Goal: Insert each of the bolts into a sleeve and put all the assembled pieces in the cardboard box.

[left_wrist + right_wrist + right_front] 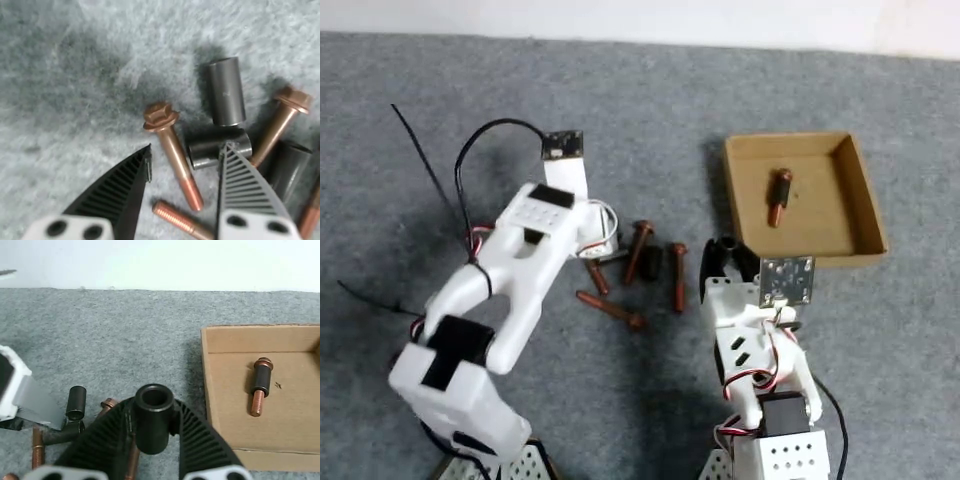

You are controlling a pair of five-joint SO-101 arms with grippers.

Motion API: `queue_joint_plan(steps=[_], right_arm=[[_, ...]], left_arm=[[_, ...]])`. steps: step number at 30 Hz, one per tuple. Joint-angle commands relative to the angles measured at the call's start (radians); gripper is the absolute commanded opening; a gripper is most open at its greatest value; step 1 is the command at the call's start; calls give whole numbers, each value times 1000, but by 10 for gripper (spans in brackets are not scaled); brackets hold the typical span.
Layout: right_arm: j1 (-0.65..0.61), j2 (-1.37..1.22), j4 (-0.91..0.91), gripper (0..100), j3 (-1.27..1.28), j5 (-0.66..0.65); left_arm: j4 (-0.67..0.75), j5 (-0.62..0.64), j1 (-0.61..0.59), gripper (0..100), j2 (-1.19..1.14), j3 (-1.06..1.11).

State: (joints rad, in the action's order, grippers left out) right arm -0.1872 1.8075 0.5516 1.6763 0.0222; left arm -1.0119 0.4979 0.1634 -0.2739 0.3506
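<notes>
Gripping an upright black sleeve (151, 432), right gripper (152, 407) clamped on it, near the box | left gripper (187, 147) spread wide over a loose bolt (175, 160), beside a lying sleeve (210, 150) | cardboard box (790, 143) beyond, one assembled piece (779, 195) inside.

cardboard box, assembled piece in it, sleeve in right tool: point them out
cardboard box (825, 200), high view, bare floor
assembled piece (779, 197), high view, its middle
sleeve (152, 430), right wrist view, side wall

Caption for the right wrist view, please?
Right end effector grips a black sleeve near the cardboard box, which holds one assembled piece.
</notes>
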Motion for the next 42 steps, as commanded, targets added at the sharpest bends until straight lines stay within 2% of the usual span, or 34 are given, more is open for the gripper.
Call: queue_joint_plan(steps=[1, 6, 13, 34, 36, 39, 42], right_arm=[[10, 19, 1, 5, 143, -11], [10, 19, 1, 5, 143, -11], [10, 19, 1, 5, 143, -11], [10, 19, 1, 5, 143, -11], [10, 19, 1, 5, 143, -11], [10, 19, 1, 5, 143, -11], [10, 19, 1, 5, 143, -11]], left_arm=[[-117, 2, 5, 201, -119, -99], [-210, -3, 4, 66, -199, -202], [-229, -2, -39, 91, -199, -208], [-209, -66, -25, 91, -143, -168], [-189, -66, -24, 78, -145, -163], [-175, -66, -22, 4, -145, -168], [-167, -66, -24, 4, -145, -165]])
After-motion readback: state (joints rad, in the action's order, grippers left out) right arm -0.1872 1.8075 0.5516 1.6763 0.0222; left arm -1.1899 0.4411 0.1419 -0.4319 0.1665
